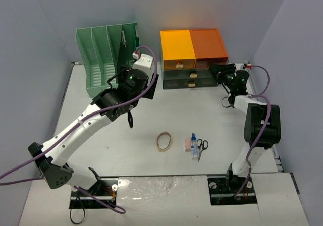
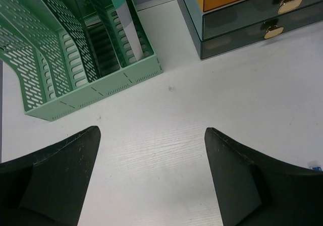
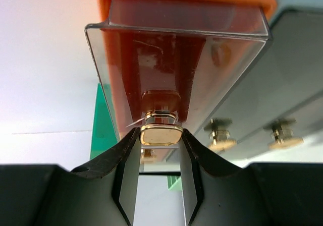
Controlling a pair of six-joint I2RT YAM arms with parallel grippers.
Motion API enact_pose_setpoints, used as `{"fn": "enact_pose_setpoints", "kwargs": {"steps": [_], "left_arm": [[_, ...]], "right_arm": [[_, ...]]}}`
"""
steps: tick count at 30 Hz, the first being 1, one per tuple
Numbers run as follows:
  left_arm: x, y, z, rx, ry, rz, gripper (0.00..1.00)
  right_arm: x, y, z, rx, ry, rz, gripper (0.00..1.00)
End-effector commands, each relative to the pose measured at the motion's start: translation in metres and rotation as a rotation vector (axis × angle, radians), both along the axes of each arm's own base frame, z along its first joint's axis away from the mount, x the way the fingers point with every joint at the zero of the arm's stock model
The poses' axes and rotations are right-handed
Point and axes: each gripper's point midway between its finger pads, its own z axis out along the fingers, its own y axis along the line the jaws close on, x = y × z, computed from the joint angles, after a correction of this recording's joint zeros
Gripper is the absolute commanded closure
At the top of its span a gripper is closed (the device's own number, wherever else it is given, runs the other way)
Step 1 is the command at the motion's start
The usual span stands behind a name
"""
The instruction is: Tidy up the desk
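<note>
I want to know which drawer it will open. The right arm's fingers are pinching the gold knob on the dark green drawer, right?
Not quite. The drawer is the wrong colour. The right wrist view shows the fingers pinching the gold knob of the orange drawer, not a dark green one.

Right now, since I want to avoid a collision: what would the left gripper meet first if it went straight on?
Probably the back wall, behind the gap between the green rack and the drawer cabinet. The open left gripper points mostly forward at that wall; nothing shows in between.
</note>
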Motion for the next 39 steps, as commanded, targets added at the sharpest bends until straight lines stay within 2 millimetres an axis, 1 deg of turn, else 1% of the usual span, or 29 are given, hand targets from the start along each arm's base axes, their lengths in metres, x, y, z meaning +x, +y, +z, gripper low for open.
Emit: {"fn": "enact_pose_setpoints", "kwargs": {"steps": [1,4,6,8,11,20,21,23,26,27,28,31,32,34,38,39], "left_arm": [[0.000,-0.004,0.029,-0.081,-0.075,-0.008,0.18],[0.000,-0.005,0.030,-0.085,-0.079,-0.010,0.18],[0.000,-0.005,0.031,-0.090,-0.082,-0.011,0.18],[0.000,-0.005,0.032,-0.093,-0.085,-0.012,0.18],[0.000,-0.006,0.034,-0.100,-0.089,-0.016,0.18],[-0.001,-0.007,0.038,-0.121,-0.096,-0.020,0.18],[-0.001,-0.007,0.038,-0.122,-0.095,-0.020,0.18],[-0.001,-0.007,0.039,-0.124,-0.096,-0.022,0.18],[-0.002,-0.007,0.041,-0.128,-0.099,-0.022,0.18],[-0.002,-0.006,0.041,-0.126,-0.098,-0.023,0.18],[-0.002,-0.006,0.042,-0.126,-0.100,-0.022,0.18],[-0.003,-0.005,0.044,-0.129,-0.103,-0.021,0.18],[-0.003,-0.005,0.045,-0.129,-0.105,-0.022,0.18],[-0.004,-0.004,0.046,-0.131,-0.107,-0.021,0.18],[-0.005,-0.003,0.045,-0.127,-0.104,-0.023,0.19],[-0.005,-0.003,0.044,-0.128,-0.102,-0.023,0.18]], "right_arm": [[-0.035,0.012,0.063,-0.083,-0.130,0.050,1.00],[-0.047,0.013,0.061,-0.107,-0.095,0.058,1.00],[-0.059,0.012,0.059,-0.129,-0.042,0.060,1.00],[-0.065,0.013,0.056,-0.141,-0.017,0.063,1.00],[-0.075,0.015,0.044,-0.153,0.065,0.083,1.00],[-0.089,0.014,0.022,-0.200,0.173,0.092,1.00],[-0.090,0.015,0.018,-0.204,0.189,0.097,0.97],[-0.091,0.016,0.013,-0.210,0.209,0.110,0.87],[-0.091,0.017,0.006,-0.225,0.233,0.125,0.63],[-0.091,0.017,0.005,-0.225,0.236,0.127,0.62],[-0.091,0.018,0.003,-0.229,0.249,0.136,0.59],[-0.095,0.023,-0.001,-0.247,0.287,0.165,0.44],[-0.096,0.023,-0.001,-0.253,0.286,0.169,0.41],[-0.102,0.026,0.000,-0.267,0.297,0.185,0.33],[-0.118,0.025,0.001,-0.353,0.333,0.212,0.30],[-0.128,0.025,-0.006,-0.380,0.380,0.229,0.30]]}}
